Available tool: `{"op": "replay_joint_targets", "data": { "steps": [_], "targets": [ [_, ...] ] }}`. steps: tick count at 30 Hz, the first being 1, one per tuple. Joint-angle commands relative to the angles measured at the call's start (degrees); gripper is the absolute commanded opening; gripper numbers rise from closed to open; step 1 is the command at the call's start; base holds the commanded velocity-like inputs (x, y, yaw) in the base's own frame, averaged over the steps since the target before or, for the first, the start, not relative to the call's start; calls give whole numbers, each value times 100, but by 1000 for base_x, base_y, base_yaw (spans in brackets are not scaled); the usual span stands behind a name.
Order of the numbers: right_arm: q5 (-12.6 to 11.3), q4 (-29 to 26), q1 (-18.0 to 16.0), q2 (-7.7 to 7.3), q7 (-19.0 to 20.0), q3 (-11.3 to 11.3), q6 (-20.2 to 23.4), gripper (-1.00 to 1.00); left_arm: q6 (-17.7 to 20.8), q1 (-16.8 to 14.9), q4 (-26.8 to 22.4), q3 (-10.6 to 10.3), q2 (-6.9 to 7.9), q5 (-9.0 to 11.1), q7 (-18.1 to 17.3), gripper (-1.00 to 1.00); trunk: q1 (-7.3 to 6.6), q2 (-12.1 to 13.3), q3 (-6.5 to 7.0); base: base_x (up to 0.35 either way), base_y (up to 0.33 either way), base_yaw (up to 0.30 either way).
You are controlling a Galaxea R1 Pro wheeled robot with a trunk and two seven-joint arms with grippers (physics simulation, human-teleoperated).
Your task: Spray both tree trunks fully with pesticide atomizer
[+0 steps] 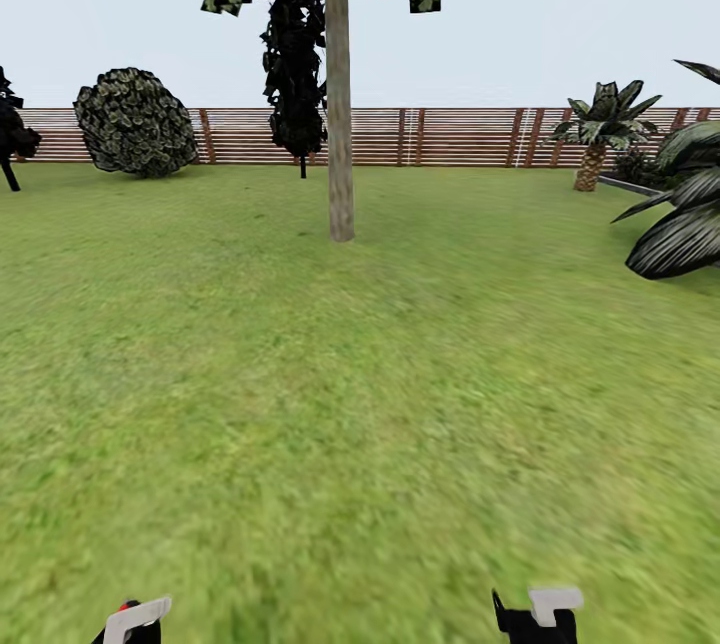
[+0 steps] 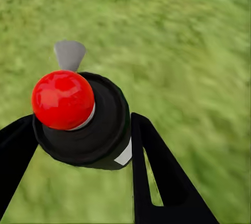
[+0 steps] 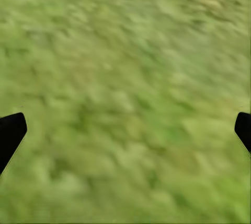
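Green blurred grass of the lawn (image 1: 360,404) runs up to a reddish-brown slatted wooden fence (image 1: 450,136). Starting on my left side, the left gripper (image 2: 78,130) has its black fingers (image 2: 157,172) clenched on either flank of the pesticide atomizer (image 2: 104,125), a dark round-bodied bottle with a red ball-shaped knob, a pale label patch and a light grey spray head. It is carried low over the grass, not on the floor. I judge it light, rigid and smooth-sided, so it could twist in the grip. Holding it across the body, below the head, looks right, as that leaves the nozzle free. The left wrist view gives me that grasp close up, while the head view catches just the bottle's top (image 1: 135,617) at its lower edge. Further along, the head view alone gives me the target: a thick pale grey-brown tree trunk (image 1: 340,124) well ahead, roughly centred, with no whitish haze on it that I can see. On my right, the right gripper (image 3: 125,130) is released, its fingers (image 3: 10,130) spread wide over bare grass, holding nothing.
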Motion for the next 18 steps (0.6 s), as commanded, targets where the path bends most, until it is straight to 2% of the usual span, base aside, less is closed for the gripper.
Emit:
{"op": "replay_joint_targets", "data": {
  "steps": [1, 18],
  "targets": [
    [26, 5, -3, 2, -1, -25, -18, 100, -17, -3, 4, -13, 1, 52, -7, -100, 2, -2, -5, 339, 0, 0],
    [26, 5, -3, 2, -1, -25, -18, 100, -18, -3, 4, -13, 1, 52, -6, -100, 2, -2, -5, 339, 0, 0]
  ]
}}
